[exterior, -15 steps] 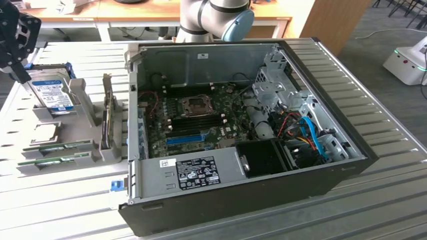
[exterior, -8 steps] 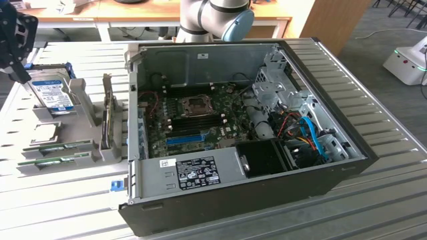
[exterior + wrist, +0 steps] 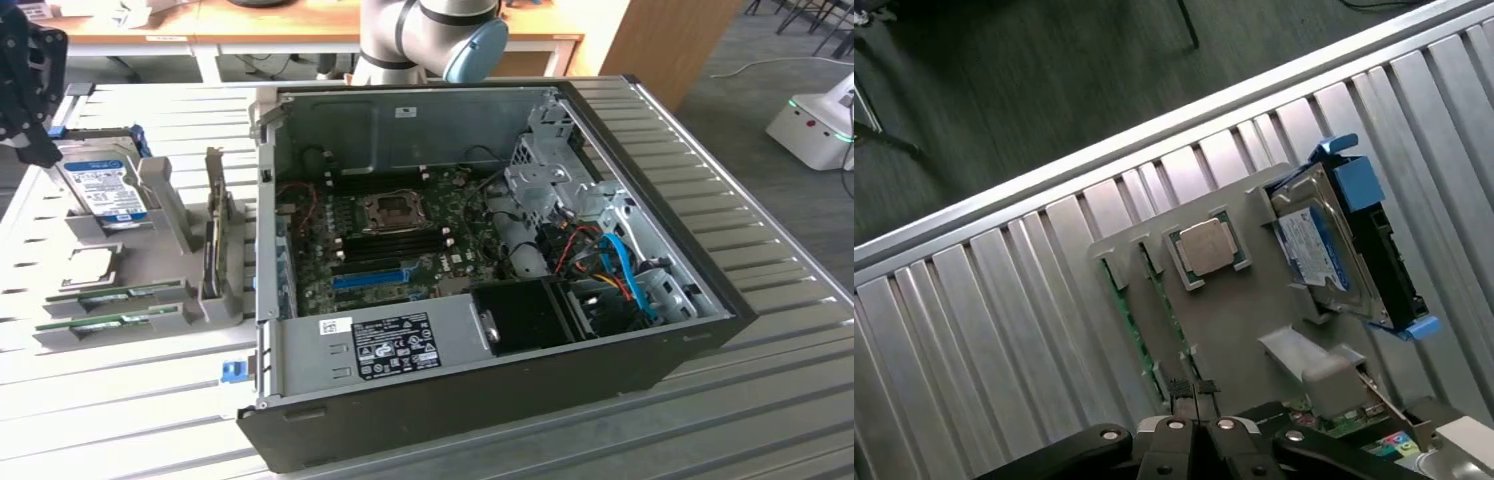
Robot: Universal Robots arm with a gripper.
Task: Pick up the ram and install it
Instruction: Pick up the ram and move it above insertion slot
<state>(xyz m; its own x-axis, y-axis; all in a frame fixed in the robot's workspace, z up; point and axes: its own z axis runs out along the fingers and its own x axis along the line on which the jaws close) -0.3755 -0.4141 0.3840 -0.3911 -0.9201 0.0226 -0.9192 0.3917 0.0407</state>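
Two green ram sticks (image 3: 118, 294) (image 3: 107, 322) stand on edge in a grey holder (image 3: 167, 200) on the exterior view's left. In the wrist view they appear as thin green strips (image 3: 1118, 295) (image 3: 1167, 322). My gripper (image 3: 38, 150) hangs high above the holder, nearer the ram sticks than the hard drive. Seen from the wrist, the gripper (image 3: 1195, 392) is shut with its black fingertips (image 3: 1181, 390) pressed together and nothing between them. It hovers above the holder, close to one end of the ram sticks and well clear of them. The open computer case (image 3: 587, 330) shows the motherboard's black memory slots (image 3: 390, 240).
The holder also carries a blue-labelled hard drive (image 3: 104, 190) (image 3: 1324, 245), a CPU chip (image 3: 83, 262) (image 3: 1206, 248) and an upright card (image 3: 216, 235). Inside the case are a CPU socket (image 3: 396, 208), a blue expansion slot (image 3: 370, 277), cables and a drive cage. The slatted metal table's edge (image 3: 1054, 175) borders dark floor.
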